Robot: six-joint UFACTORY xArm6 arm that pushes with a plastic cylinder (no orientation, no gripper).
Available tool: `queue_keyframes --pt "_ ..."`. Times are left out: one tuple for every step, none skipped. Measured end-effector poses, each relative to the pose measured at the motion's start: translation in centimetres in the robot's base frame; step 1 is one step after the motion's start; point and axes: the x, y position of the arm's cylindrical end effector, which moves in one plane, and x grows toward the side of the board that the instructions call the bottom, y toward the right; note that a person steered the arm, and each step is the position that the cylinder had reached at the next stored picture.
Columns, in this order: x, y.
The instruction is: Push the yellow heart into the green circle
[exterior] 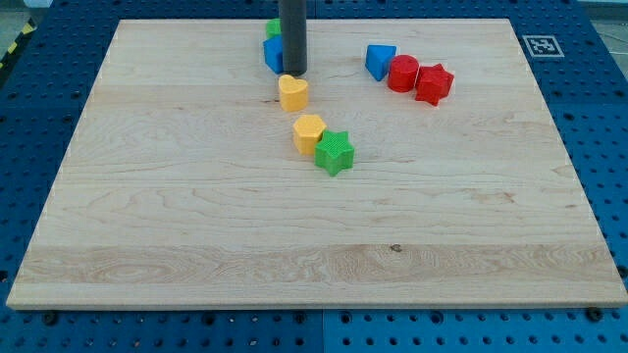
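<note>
The yellow heart [292, 91] lies on the wooden board, upper middle. My tip [294, 73] stands just above it toward the view's top, close to its upper edge; contact cannot be told. The rod hides most of a blue block [273, 53] and a green block [273, 27] behind it at the view's top; the green one's shape cannot be made out.
A yellow hexagon [308, 131] touches a green star [335, 152] below the heart. At the upper right a blue triangle [380, 61], a red cylinder [402, 74] and a red star [433, 83] sit in a row. The board edge [314, 300] borders a blue pegboard table.
</note>
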Motion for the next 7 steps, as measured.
queue_keyframes --pt "0.0 -2.0" --pt "0.0 -3.1" --pt "0.7 -1.4" --pt "1.0 2.8" --pt "1.7 1.2" --pt "1.8 -2.1" --pt "4.6 -2.9"
